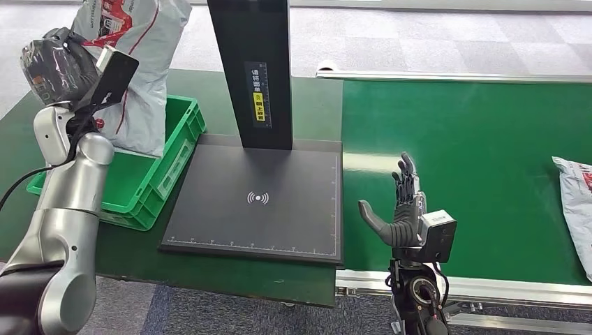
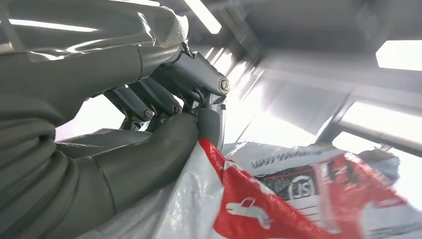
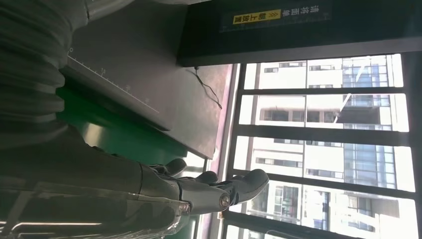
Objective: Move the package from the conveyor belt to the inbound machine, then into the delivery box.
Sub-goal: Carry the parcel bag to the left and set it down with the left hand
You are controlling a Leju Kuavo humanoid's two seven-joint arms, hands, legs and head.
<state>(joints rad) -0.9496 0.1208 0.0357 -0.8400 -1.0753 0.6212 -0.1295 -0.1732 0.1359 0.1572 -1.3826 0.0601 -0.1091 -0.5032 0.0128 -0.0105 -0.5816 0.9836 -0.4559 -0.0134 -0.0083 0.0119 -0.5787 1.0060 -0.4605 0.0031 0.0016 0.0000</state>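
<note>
My left hand (image 1: pixel 59 66) is raised at the far left and grips a white package with red print (image 1: pixel 139 63), which hangs down into the green delivery box (image 1: pixel 174 150). Up close in the left wrist view, the thumb and fingers (image 2: pixel 164 99) pinch the bag's edge (image 2: pixel 259 199). My right hand (image 1: pixel 401 209) is open with fingers upright and holds nothing, over the green conveyor belt (image 1: pixel 475 139) beside the black inbound machine plate (image 1: pixel 258 199). In the right wrist view the right hand (image 3: pixel 199 191) is seen beside that plate (image 3: pixel 129 59).
The machine's black post (image 1: pixel 251 70) rises behind the plate. Another white package (image 1: pixel 576 202) lies on the belt at the right edge. The belt's metal rail (image 1: pixel 489 289) runs along the front.
</note>
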